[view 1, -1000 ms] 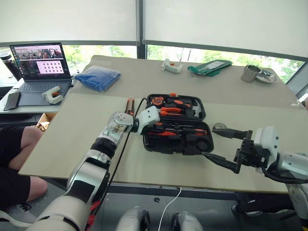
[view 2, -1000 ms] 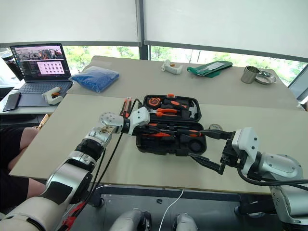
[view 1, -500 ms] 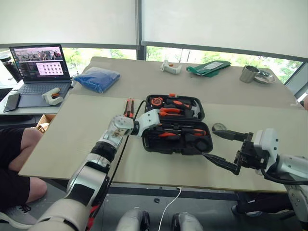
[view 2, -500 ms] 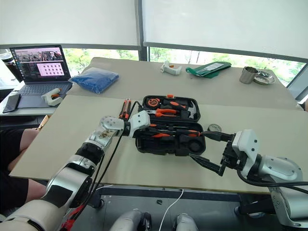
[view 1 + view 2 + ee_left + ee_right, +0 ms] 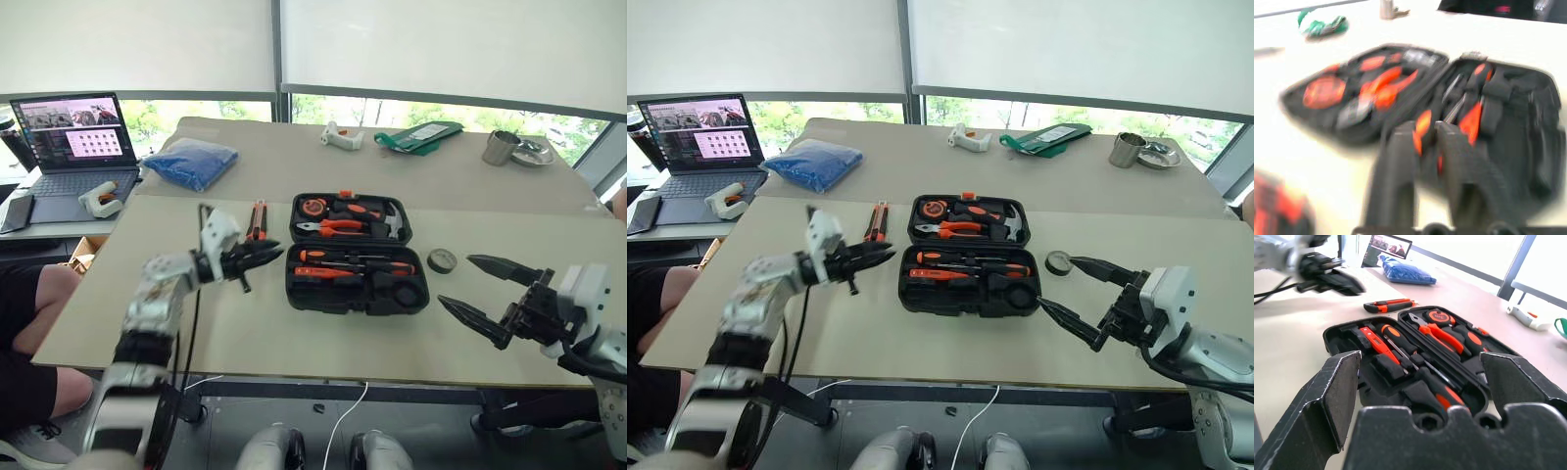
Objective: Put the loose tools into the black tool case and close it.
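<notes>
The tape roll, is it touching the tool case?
Apart. The left eye view shows a strip of bare table between the tape roll and the tool case.

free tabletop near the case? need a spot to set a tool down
Bare table between the black tool case and the near edge, and left of the utility knife toward the laptop. Crowded: the gap between case and knife, where the left end effector hovers; tape roll right of the case.

The beige bench [image 5: 147, 294] carries the open black tool case [image 5: 355, 253] at centre — utility knife [image 5: 259, 219] and tape roll [image 5: 442, 260] flank it.
</notes>
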`<state>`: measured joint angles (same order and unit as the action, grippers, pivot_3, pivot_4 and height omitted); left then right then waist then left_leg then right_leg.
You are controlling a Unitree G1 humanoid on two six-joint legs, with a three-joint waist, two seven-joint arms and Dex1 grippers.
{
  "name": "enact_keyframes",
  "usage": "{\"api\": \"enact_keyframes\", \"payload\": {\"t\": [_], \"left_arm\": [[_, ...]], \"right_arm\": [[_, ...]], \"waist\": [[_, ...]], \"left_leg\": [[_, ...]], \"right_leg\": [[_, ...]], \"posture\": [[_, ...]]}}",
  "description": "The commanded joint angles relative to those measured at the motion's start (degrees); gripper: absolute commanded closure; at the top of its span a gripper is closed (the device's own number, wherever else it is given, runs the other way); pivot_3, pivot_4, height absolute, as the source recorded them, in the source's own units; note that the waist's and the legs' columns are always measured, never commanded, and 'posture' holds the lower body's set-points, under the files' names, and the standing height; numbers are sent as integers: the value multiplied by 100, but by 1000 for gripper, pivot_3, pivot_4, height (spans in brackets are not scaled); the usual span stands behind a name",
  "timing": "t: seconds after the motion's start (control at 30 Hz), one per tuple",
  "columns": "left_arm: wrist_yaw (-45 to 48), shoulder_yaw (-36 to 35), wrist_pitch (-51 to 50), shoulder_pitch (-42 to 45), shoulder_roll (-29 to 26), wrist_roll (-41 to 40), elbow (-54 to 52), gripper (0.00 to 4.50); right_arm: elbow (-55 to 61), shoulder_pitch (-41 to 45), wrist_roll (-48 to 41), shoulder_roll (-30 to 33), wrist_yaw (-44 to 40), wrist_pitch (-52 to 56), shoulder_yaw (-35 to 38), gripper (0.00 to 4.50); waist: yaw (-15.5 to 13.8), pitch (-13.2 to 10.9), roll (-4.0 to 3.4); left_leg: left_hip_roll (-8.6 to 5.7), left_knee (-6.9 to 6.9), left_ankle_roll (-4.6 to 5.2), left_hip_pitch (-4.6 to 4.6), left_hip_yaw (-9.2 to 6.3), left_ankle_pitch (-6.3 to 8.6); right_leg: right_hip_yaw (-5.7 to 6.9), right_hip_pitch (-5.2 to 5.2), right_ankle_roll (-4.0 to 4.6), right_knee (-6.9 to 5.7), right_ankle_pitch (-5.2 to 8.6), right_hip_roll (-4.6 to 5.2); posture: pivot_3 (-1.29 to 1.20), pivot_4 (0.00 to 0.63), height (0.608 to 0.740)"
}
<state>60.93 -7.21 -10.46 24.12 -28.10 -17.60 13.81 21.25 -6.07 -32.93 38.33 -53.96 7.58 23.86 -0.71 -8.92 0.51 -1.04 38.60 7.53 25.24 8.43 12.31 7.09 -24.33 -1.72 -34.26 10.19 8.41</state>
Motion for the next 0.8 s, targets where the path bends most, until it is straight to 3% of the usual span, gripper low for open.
{"api": "enact_keyframes", "payload": {"t": [0.03, 0.2, 0.37, 0.53, 0.67, 0.8], "left_arm": [[-928, -1085, -597, -979, -235, -468, -1270, 1848], [-1547, -1869, -1296, -2642, -432, -622, -2374, 157], [-2687, -2129, -2312, -2659, -247, -931, -3057, 55], [-3885, -1339, -3615, -1281, 123, -1051, -3496, 55], [-4562, -609, -3885, 184, 542, -502, -2322, 55], [-4958, 247, -3186, 1813, 840, 434, -61, 55]], "right_arm": [[64, 9, -183, -352, 164, -475, 298, 0], [65, -287, -520, -436, -352, -501, 239, 0], [156, -360, -440, -581, -256, -564, 109, 0], [431, 67, -415, -505, 69, -364, -182, 0], [404, 515, -398, -391, 278, -184, -358, 0], [341, 692, -231, -267, 119, -212, -629, 0]], "waist": [[4, -1, -1], [-14, -1, -17], [-181, -1, -18], [-250, 2, -12], [-260, 5, -3], [-227, 0, 13]], "left_leg": [[2, -1, -4, 0, 0, -2], [-12, -37, -21, -14, 1, -11], [-20, -80, -45, -19, 4, -25], [-44, -127, -68, -19, 15, -39], [-49, -142, -163, -25, 23, -99], [-45, -146, -164, -32, 23, -101]], "right_leg": [[-1, -2, -2, -1, 2, -1], [-21, -1, -6, 7, 39, -1], [-29, -11, -3, 5, 41, -2], [-97, -57, 2, -42, 42, -17], [-125, -79, 11, -56, 29, -13], [-127, -64, 37, -68, 20, -22]], "posture": [[0, 150, 740], [0, 150, 740], [0, 150, 740], [0, 150, 740], [0, 150, 740], [0, 150, 740]]}}
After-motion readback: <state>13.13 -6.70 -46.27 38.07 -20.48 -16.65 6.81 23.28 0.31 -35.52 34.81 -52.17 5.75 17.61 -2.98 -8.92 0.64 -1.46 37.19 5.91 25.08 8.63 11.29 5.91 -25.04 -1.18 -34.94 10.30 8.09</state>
